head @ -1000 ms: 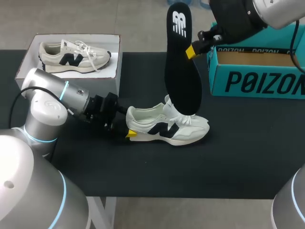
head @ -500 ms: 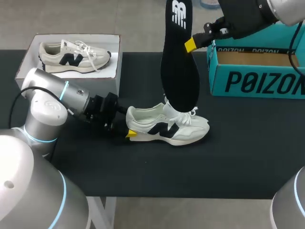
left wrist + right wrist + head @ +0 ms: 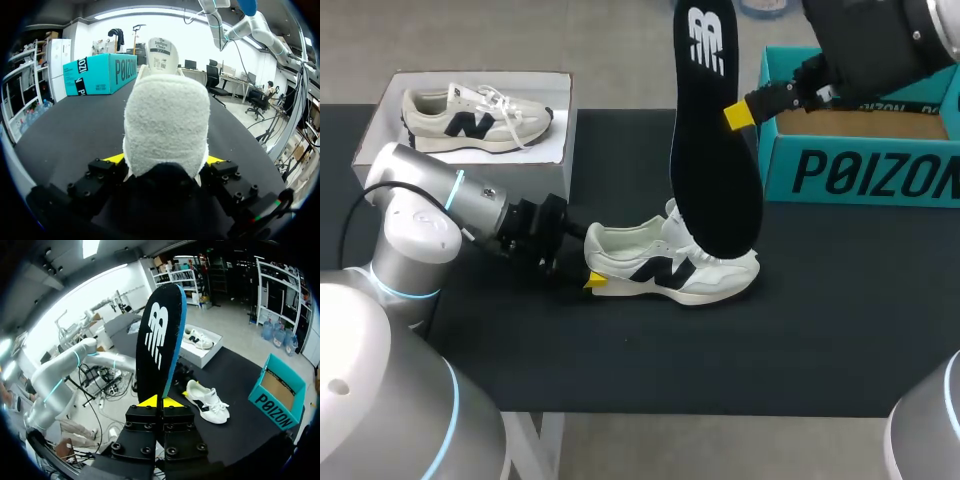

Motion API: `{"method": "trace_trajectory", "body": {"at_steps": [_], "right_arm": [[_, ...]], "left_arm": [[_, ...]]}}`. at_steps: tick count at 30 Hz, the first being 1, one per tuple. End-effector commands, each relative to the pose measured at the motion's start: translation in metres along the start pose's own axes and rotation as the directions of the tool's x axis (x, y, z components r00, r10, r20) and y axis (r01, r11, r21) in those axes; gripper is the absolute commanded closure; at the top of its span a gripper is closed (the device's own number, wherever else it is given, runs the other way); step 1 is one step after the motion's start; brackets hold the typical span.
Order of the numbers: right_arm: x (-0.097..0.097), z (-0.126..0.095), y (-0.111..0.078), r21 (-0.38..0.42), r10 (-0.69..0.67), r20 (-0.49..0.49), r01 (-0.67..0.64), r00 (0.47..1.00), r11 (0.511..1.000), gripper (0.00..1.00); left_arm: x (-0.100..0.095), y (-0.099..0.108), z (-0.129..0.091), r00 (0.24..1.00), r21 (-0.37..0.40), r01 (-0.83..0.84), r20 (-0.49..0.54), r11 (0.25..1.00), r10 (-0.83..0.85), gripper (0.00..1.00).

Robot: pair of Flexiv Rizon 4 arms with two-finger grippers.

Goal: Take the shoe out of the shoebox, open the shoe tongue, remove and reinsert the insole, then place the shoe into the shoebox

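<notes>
The black table (image 3: 820, 330) carries the teal shoebox (image 3: 860, 170) at its far right, open side up. The shoe (image 3: 670, 270) stands on its sole near the table's middle. Its long axis runs across the table, toe toward my right and heel toward my left. There my left gripper (image 3: 592, 280) is clamped on the heel from both sides. The insole (image 3: 715, 150) hangs almost upright over the shoe, logo end up, toe end down by the laces; I cannot tell if it touches. My right gripper (image 3: 740, 115) pinches its edge, fingers closed on it. Since half a second ago, the insole and my right gripper have shifted right and slightly lower; the shoe and my left gripper have not moved.
</notes>
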State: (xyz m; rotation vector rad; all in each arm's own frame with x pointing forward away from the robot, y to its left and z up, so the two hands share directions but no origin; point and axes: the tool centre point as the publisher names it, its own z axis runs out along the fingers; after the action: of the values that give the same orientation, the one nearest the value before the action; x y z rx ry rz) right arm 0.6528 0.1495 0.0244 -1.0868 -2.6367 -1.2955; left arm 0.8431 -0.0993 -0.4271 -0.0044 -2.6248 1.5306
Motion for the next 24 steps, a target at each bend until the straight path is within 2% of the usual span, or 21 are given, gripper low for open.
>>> {"method": "trace_trajectory", "body": {"at_steps": [1, 5, 11, 24], "right_arm": [[0.009, -0.007, -0.018, -0.024, -0.007, 0.019, 0.007, 1.000, 1.000, 1.00], [0.017, -0.004, -0.028, -0.018, -0.011, -0.024, 0.011, 1.000, 1.000, 1.00], [0.020, 0.000, -0.037, -0.016, 0.001, -0.026, -0.002, 1.000, 1.000, 1.00], [0.035, -0.004, -0.046, 0.001, 0.008, 0.029, -0.008, 1.000, 1.000, 1.00]], "left_arm": [[0.000, 0.003, 0.003, 1.000, 0.000, 0.000, 0.000, 1.000, 0.000, 1.00], [0.000, 0.003, 0.003, 1.000, 0.000, 0.000, 0.000, 1.000, 0.000, 1.00], [0.000, 0.003, 0.003, 1.000, 0.000, 0.000, 0.000, 1.000, 0.000, 1.00], [0.000, 0.003, 0.003, 1.000, 0.000, 0.000, 0.000, 1.000, 0.000, 1.00]]}}
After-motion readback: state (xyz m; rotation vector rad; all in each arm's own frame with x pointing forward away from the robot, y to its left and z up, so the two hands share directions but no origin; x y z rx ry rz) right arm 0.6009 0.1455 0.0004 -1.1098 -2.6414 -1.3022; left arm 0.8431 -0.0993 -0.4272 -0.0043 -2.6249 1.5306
